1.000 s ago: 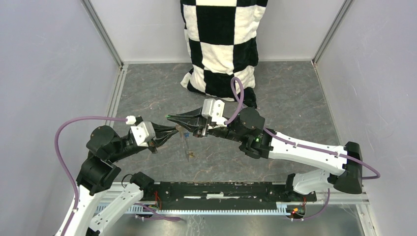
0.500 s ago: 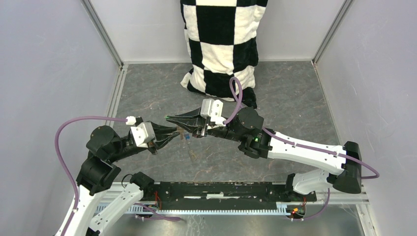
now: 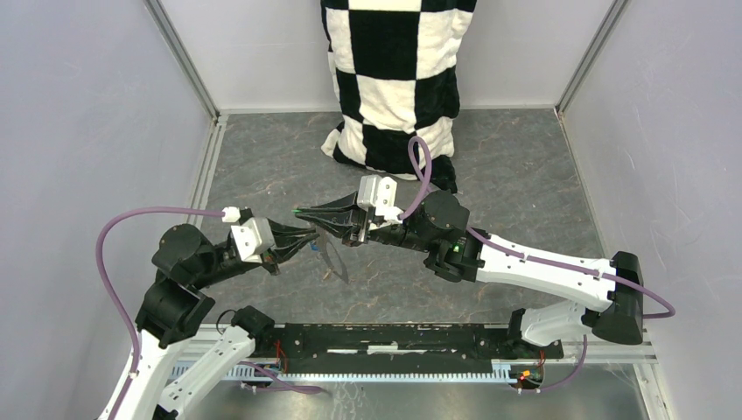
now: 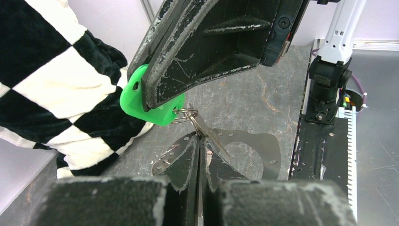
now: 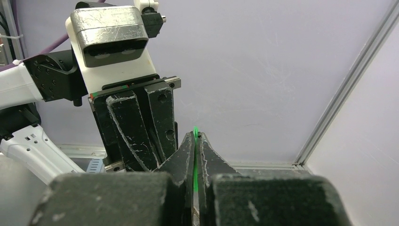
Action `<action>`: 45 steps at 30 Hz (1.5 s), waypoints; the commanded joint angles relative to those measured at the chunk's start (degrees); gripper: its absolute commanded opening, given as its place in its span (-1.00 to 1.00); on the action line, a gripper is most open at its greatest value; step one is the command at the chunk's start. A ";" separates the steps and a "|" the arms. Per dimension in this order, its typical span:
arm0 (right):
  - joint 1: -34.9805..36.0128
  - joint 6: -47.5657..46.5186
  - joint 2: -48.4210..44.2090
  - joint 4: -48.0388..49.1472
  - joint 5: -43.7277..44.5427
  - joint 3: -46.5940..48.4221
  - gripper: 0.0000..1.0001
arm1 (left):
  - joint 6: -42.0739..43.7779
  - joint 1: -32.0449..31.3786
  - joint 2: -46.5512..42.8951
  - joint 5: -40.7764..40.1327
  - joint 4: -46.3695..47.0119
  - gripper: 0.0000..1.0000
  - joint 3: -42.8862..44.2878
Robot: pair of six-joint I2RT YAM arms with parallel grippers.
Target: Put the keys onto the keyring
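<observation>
The green key [image 4: 141, 101] is held above the table, and my right gripper [image 5: 196, 135] is shut on its plastic head; only a green sliver [image 5: 194, 157] shows between the fingers. A small silver ring [image 4: 186, 113] hangs at the key's edge. From it the dark keyring [image 4: 263, 141] strap runs down into my left gripper [image 4: 200, 140], which is shut on the strap just under the ring. The strap's loop dangles below. From above, the left gripper [image 3: 311, 238] and right gripper [image 3: 302, 210] meet tip to tip, with the keyring [image 3: 332, 261] hanging beneath.
A black-and-white checkered cloth [image 3: 394, 79] hangs at the back wall, with its foot on the grey marbled table [image 3: 525, 175]. It also fills the left side of the left wrist view [image 4: 47, 84]. A black rail [image 3: 394, 337] runs along the near edge between the arm bases.
The left jaws opened a little, then shut again on the strap. The hanging keyring swung from a thin vertical line into a slanted loop. The right arm stayed put.
</observation>
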 commanded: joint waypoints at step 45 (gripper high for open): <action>0.96 4.31 3.44 -9.90 -9.63 12.59 -0.06 | -2.24 -0.13 -3.89 -1.39 9.04 -0.96 -1.43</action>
